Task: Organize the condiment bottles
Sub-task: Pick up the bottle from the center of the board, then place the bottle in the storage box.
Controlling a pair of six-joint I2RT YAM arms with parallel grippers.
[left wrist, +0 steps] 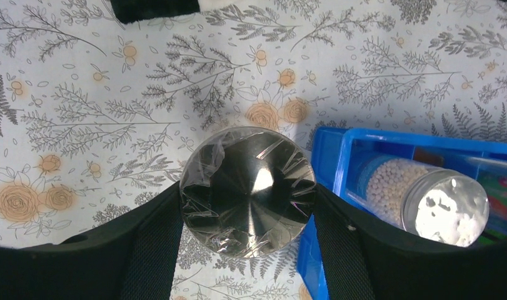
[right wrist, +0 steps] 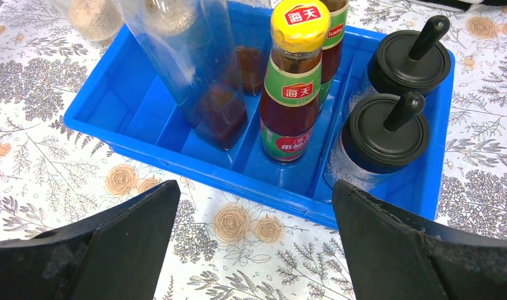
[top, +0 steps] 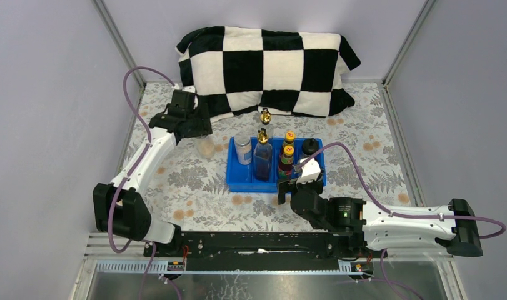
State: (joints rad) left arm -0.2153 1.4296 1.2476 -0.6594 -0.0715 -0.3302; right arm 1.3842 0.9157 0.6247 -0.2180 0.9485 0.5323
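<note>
Two grippers: you have one loaded and one empty.
Left gripper (left wrist: 247,195): your fingers (left wrist: 157,240) press both sides of a clear grey-lidded jar (left wrist: 247,184), lid wrapped in crinkled film.
Held jar position: just outside the left wall of the blue tray (right wrist: 144,112), over the floral cloth (top: 175,187). It is lifted clear of the cloth.
Right gripper (right wrist: 254,187): your jaws stand wide apart with nothing between them, just short of the tray's near wall.
Second jar (left wrist: 444,206): upright in the tray's leftmost compartment, filled with white beads.
Gold-topped bottles: near bottle (right wrist: 194,69) and far bottle (right wrist: 250,50) share the next compartment, one behind the other, both holding dark liquid.
Sauce bottles: front bottle (right wrist: 294,81) and rear bottle (right wrist: 332,37) stand in line in the third compartment, red-brown with yellow caps.
Shakers: near shaker (right wrist: 385,134) and far shaker (right wrist: 410,59) sit in the rightmost compartment, black caps up.
Background: checkered pillow (top: 269,69) lies against the back wall, well apart from the tray.
</note>
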